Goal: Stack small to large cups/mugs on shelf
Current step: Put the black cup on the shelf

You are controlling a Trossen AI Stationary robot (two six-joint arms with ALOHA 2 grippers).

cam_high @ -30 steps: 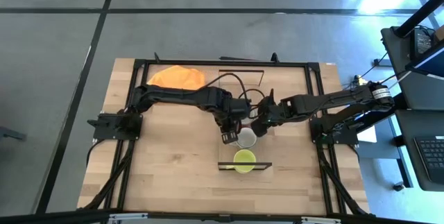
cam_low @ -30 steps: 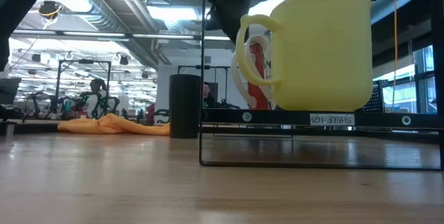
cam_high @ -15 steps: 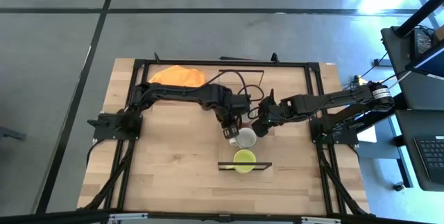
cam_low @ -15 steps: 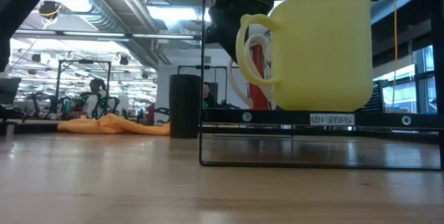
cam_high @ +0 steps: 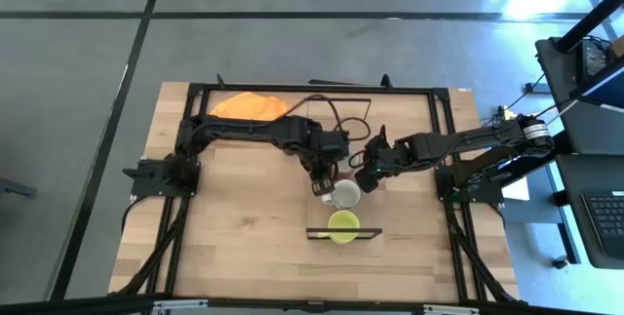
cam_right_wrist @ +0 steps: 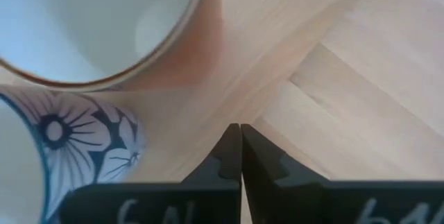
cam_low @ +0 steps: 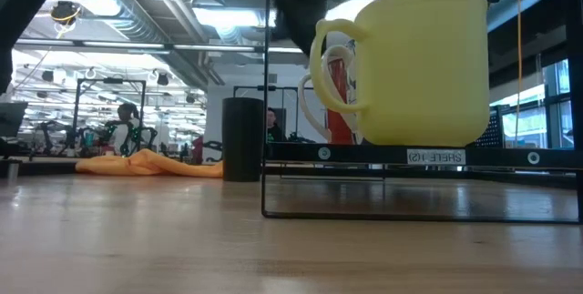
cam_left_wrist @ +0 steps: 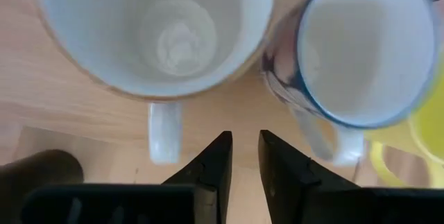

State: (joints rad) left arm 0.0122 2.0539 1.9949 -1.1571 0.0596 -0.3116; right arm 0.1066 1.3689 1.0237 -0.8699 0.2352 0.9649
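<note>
A yellow-green mug (cam_high: 342,225) stands at the near end of the light-wood shelf (cam_high: 320,219). Just behind it stands a white mug with blue flowers (cam_left_wrist: 368,44), and behind that a white mug with a reddish-brown outside (cam_left_wrist: 152,23). My left gripper (cam_left_wrist: 243,151) hovers over these two mugs with its fingers pointing down between their handles. It is open by a narrow gap and holds nothing. My right gripper (cam_right_wrist: 241,148) is shut and empty over bare wood beside the reddish-brown mug (cam_right_wrist: 104,30). A black cup (cam_low: 242,139) stands on the table left of the shelf.
An orange cloth (cam_high: 249,107) lies at the table's far left. The shelf's thin dark frame (cam_low: 264,94) rises at its near end. Both arms crowd the middle of the table over the mugs. People and equipment show in the room beyond.
My left gripper has moved a little toward the table's far edge, alongside the white flowered mug. The flowered mug has shifted a little; the yellow-green mug has stayed where it was.
</note>
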